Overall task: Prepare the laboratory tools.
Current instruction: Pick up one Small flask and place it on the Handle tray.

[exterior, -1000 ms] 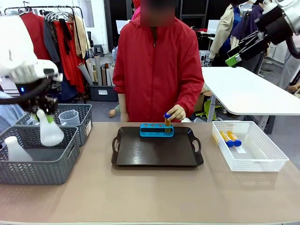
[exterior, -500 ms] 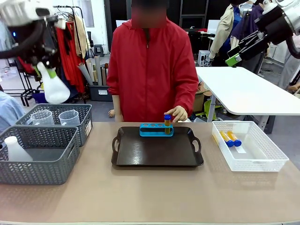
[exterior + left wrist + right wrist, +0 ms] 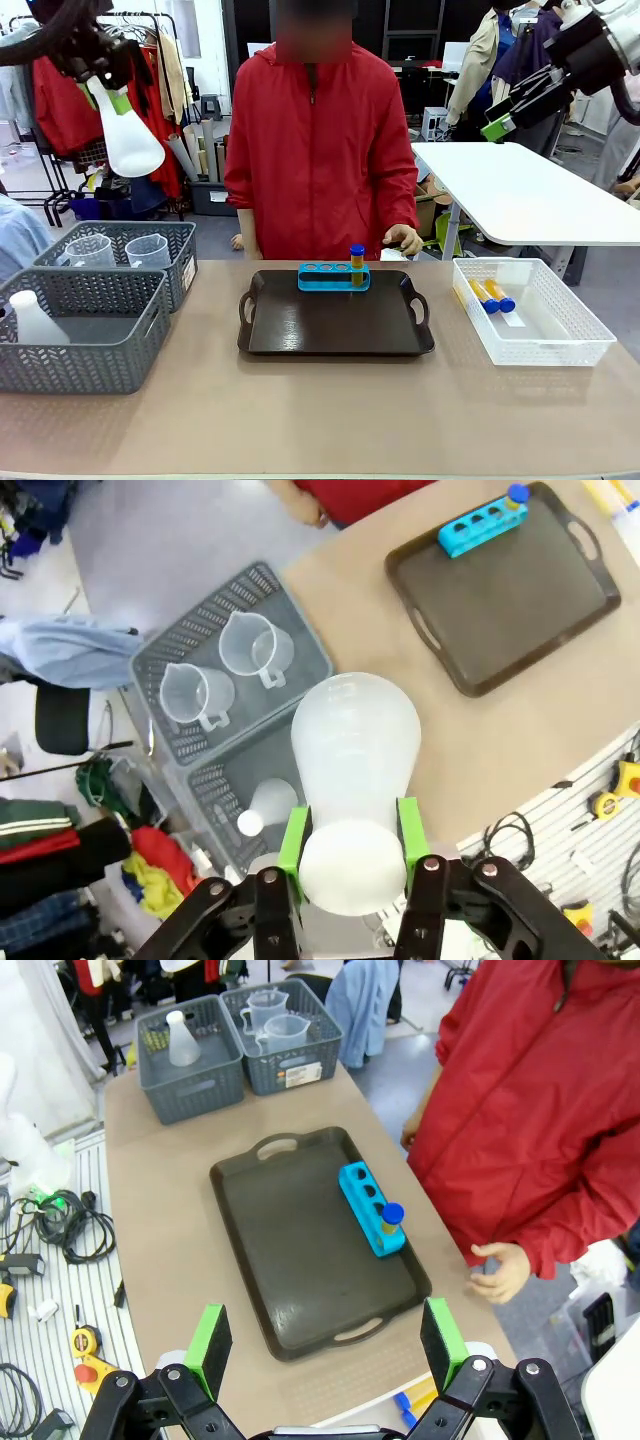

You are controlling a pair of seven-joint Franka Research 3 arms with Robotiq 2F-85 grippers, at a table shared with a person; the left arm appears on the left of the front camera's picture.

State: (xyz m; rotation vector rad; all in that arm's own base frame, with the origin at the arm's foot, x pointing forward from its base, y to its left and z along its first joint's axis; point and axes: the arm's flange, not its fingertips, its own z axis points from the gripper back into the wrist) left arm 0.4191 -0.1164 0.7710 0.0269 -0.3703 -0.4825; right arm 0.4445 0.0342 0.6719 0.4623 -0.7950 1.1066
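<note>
In the front view your left gripper (image 3: pixel 107 90) has risen from just over the near grey basket (image 3: pixel 80 330) to the top of the frame. It carries the translucent conical flask (image 3: pixel 135 150) by the neck, with the body hanging down and tilted away from the fingers, and the basket now sits well below it. The person's hand (image 3: pixel 405 238) has let go of the blue-capped tube (image 3: pixel 357 262) and pulled aside. That tube now stands alone in the end hole of the blue rack (image 3: pixel 334 277) on the dark tray (image 3: pixel 335 330), low and to the right of the gripper. I read this as one tube placed and the flask clear of its basket, ready to travel toward the tray. In the left wrist view the green pads (image 3: pixel 293 842) clamp either side of the flask neck, with the jaws drawn in narrow and the bulb straight ahead of the fingers. Beyond the bulb lie two measuring beakers (image 3: pixel 255 650) in the far basket and a second flask (image 3: pixel 265 810) in the near one. In the right wrist view your right gripper (image 3: pixel 325 1345) hangs high with its jaws spread wide and nothing between them. The tray, rack and tube sit ahead of its fingers, and the hand is off to one side of the tray.
</note>
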